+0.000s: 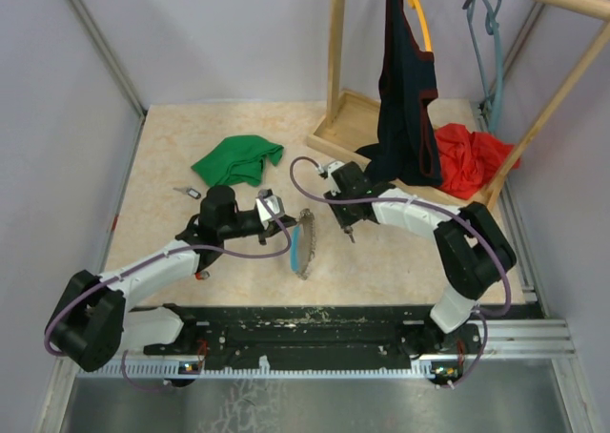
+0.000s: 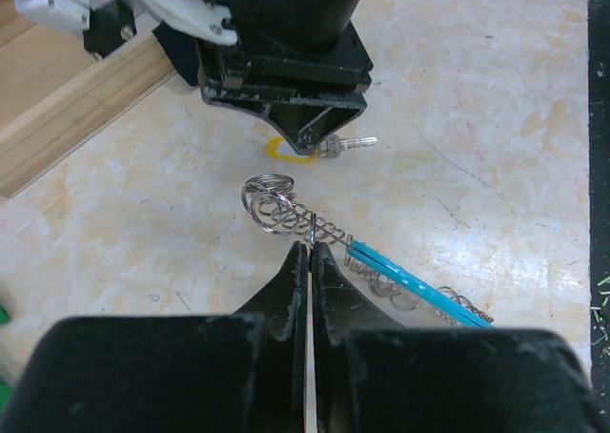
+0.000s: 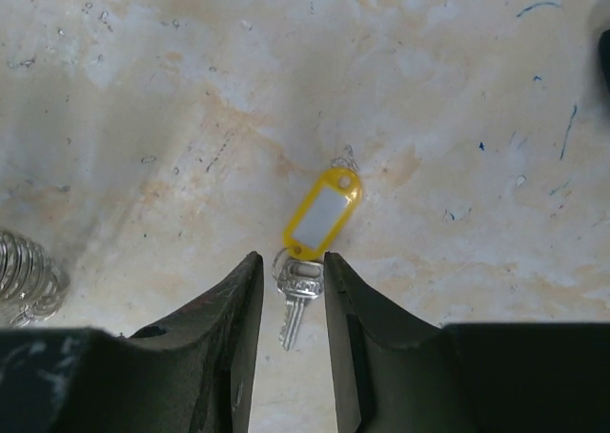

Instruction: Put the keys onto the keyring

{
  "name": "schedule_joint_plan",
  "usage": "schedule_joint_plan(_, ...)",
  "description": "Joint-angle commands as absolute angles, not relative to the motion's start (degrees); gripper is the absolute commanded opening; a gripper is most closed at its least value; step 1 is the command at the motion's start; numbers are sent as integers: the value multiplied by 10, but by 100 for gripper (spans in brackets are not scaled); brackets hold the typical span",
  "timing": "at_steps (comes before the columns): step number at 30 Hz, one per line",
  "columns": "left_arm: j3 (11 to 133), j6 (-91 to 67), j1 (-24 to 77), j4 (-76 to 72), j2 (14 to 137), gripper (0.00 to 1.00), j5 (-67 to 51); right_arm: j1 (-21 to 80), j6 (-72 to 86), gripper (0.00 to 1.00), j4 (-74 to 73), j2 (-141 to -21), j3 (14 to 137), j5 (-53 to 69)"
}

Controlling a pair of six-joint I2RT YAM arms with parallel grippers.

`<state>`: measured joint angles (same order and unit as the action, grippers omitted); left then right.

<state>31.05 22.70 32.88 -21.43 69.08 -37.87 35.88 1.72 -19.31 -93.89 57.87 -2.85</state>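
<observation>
Straddling key [image 3: 292, 304], R gripper [image 3: 291, 258], keyring [image 1: 303, 245] near, green cloth [image 1: 238, 159], rack [image 1: 337, 42] behind

Yellow-tagged key [image 3: 299, 282] — near silvery coiled keyring [image 2: 274, 207]

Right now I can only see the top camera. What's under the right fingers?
Observer: A silver key with a yellow tag, lying between the right fingers.
Operator: Are they squeezing it?
Observer: No, they're open, one on each side of the key's head.
Operator: What about the other arm?
Observer: The left fingers are shut on the keyring, on its wire coil next to the blue band.
</observation>
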Motion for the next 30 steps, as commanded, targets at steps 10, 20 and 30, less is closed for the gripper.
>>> schedule_joint_plan(10,313,221,328,-215,674,0,-372,413,35,27,-257,-1020,659,-137)
schedule_joint_plan(20,312,220,328,-218,673,0,-373,422,36,21,-268,-1031,663,-158)
schedule_joint_plan(30,312,219,328,-217,673,0,-373,422,35,13,-268,-1039,664,-155)
